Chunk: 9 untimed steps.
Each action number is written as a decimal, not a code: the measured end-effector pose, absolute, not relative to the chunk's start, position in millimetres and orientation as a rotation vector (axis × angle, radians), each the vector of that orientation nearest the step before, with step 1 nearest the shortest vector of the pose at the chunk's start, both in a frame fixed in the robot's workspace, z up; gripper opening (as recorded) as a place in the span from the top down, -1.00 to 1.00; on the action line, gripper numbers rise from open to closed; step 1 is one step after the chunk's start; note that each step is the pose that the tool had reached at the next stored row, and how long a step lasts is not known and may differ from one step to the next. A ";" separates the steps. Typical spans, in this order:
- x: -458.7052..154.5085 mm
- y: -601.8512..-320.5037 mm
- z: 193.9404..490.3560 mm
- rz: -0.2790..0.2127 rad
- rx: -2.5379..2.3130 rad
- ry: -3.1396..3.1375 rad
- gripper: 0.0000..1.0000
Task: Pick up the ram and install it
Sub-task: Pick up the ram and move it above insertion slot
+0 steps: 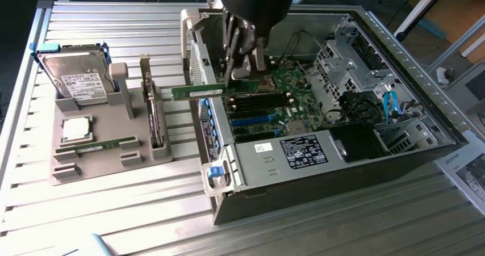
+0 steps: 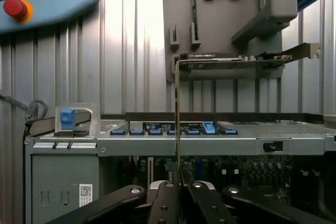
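Room: brown wood [image 1: 462,17] at 1 o'clock in the exterior view.
Counter [image 1: 113,210]: grey metal slats, shiny with light.
Computer [image 1: 318,120]: open, lying on its side.
End effector [image 1: 241,80]: pinching the ram [image 1: 199,91], above the computer.
Ram: picked up, sticking out toward 9 o'clock.
Slots [image 1: 262,103]: ram not in yet.

1. Ram [image 1: 199,91]: two sticks, one between the fingers [image 2: 166,203], the second stick [image 1: 97,147], apparently alike, well apart from them.
2. Hard drive [image 1: 79,81]: one, well apart from the fingers.
3. Processor chip [image 1: 76,129]: one, likewise.
4. Computer case [image 1: 341,191]: one, beneath the fingers.
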<state>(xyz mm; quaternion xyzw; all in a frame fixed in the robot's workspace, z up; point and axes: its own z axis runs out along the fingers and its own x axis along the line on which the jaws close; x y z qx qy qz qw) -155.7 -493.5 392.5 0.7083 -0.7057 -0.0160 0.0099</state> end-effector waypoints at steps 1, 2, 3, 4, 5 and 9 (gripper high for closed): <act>-149.7 -493.5 392.4 -0.050 2.211 -2.203 0.76; -145.9 -493.5 392.4 -0.050 2.211 -2.203 0.76; -141.2 -493.5 392.4 -0.050 2.211 -2.203 0.76; -136.1 -493.5 392.4 -0.050 2.211 -2.203 0.76; -133.4 -493.5 392.4 -0.050 2.211 -2.203 0.76; -116.6 -493.5 392.4 -0.050 2.211 -2.203 0.76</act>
